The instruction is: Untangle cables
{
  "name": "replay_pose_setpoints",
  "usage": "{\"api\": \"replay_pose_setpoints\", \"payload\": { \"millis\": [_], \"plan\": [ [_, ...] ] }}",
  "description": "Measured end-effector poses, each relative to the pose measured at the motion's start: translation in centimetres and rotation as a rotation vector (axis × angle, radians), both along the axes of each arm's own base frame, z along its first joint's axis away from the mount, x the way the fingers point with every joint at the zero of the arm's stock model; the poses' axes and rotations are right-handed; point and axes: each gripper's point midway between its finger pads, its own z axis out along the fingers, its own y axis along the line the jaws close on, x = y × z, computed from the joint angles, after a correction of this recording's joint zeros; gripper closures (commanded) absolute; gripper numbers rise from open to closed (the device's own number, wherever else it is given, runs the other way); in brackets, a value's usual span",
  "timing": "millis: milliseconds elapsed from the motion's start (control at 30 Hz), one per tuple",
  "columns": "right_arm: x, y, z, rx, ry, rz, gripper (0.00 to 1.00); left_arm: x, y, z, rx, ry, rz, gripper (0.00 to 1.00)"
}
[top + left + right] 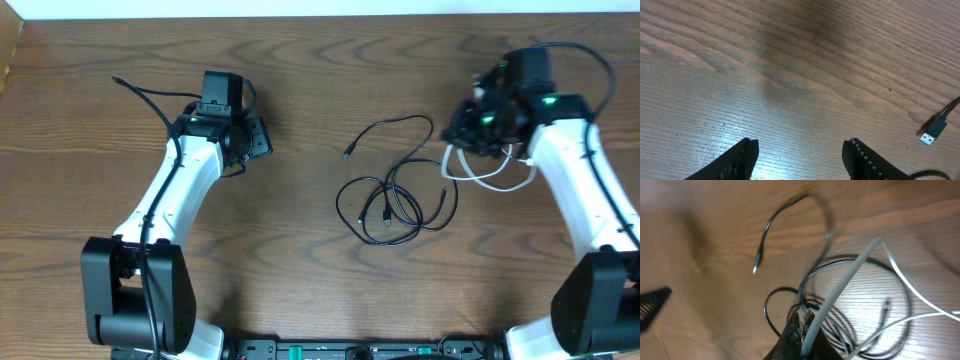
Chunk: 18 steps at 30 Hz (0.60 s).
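The black cable (390, 205) lies in loose loops at the table's middle, one plug end (347, 153) reaching left. The white cable (492, 178) loops below my right gripper (478, 128). In the right wrist view my right gripper (807, 332) is shut on the white cable (850, 275), which runs up from the jaws over the black cable's loops (790, 292). My left gripper (800, 150) is open and empty above bare wood, far left of the cables. The black cable's blue-tipped plug (932, 133) lies to its right.
The wooden table (320, 60) runs to a pale edge at the back. A thicker black arm wire (145, 92) trails beside the left arm. The right arm (585, 190) stands along the right side.
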Motion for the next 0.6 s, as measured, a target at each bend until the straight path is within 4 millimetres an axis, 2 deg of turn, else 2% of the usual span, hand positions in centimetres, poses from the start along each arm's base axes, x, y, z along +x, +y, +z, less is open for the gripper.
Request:
{"api": "replay_pose_setpoints", "payload": {
  "millis": [367,600],
  "plan": [
    [-0.8,9.5,-2.6,-0.076,-0.178,0.174,0.96,0.0,0.0,0.0,0.000,0.000,0.000,0.41],
    [-2.0,13.6,-3.9,-0.107,-0.277,0.222,0.93,0.0,0.0,0.0,0.000,0.000,0.000,0.41]
  ]
}}
